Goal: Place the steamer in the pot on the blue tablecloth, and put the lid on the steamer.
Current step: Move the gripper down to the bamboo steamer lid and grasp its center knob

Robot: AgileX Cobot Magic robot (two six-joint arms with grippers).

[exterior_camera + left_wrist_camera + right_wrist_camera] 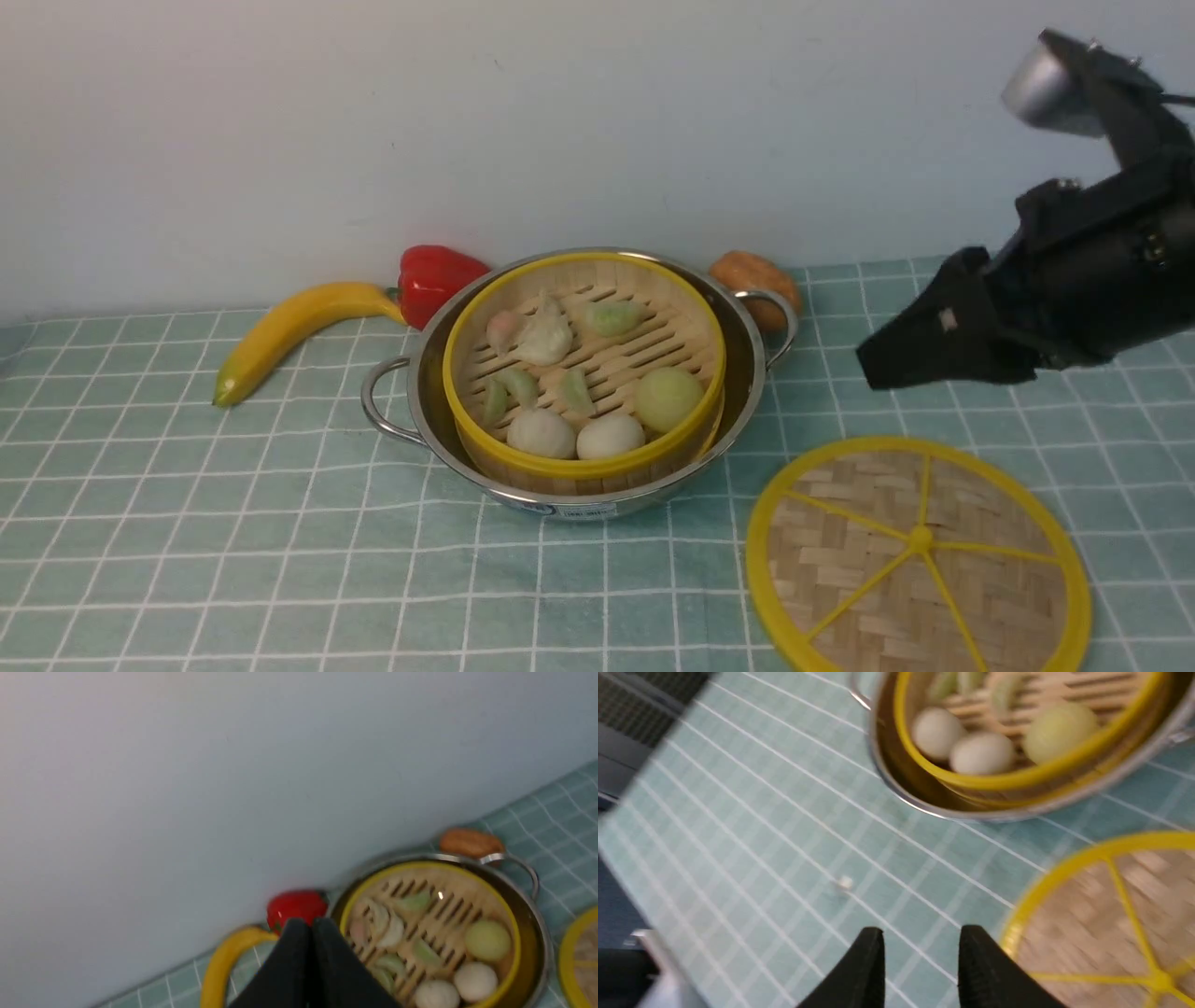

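Steamer [581, 464] is already sitting in the pot [747, 373], off to the left of the right gripper [922, 931], which hangs empty with its fingers parted. The lid [920, 551] lies flat on the blue tablecloth [187, 523] just below that gripper. The left gripper [308, 921] has its fingers pressed together on nothing, with the pot well away from its tips.

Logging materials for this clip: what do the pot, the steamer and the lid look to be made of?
The pot: likely stainless steel, polished; its wall gives mirror-like reflections. The steamer: pale bamboo slats and a woven side, matte, with a glossy yellow rim that is probably plastic. The lid: flat woven bamboo strips, matte, under a yellow rim and spokes that also look like plastic.
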